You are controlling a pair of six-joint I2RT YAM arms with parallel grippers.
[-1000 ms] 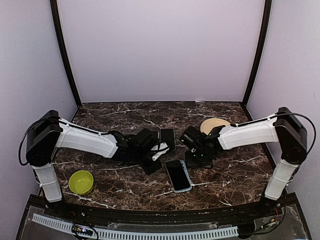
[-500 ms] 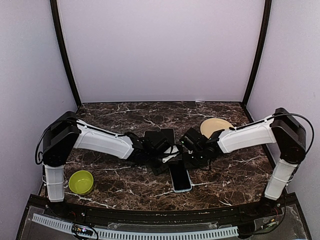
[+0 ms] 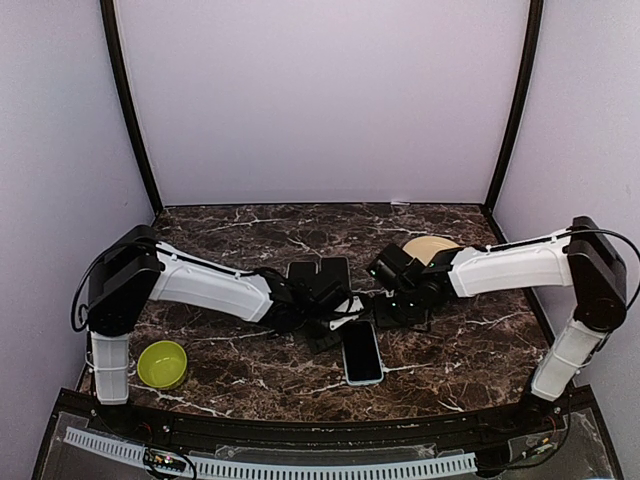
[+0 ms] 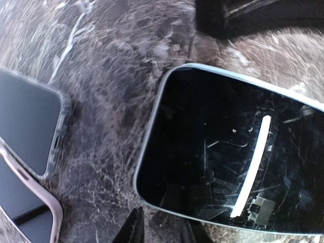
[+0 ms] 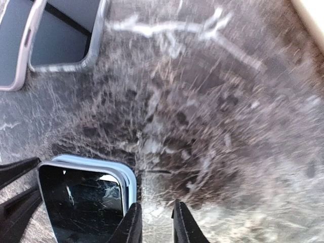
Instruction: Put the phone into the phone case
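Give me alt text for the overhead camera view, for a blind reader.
The left tool and right tool meet at the far end of a phone lying screen up on a marble table. Two dark phone cases lie behind; green bowl near left, tan plate far right.

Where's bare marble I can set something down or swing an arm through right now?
Free: the far strip between back wall and phone cases; the near stretch between green bowl and phone; the near-right marble beyond the phone. Crowded: the centre, where left claw and right claw meet at the phone's far end, plate behind the right arm.
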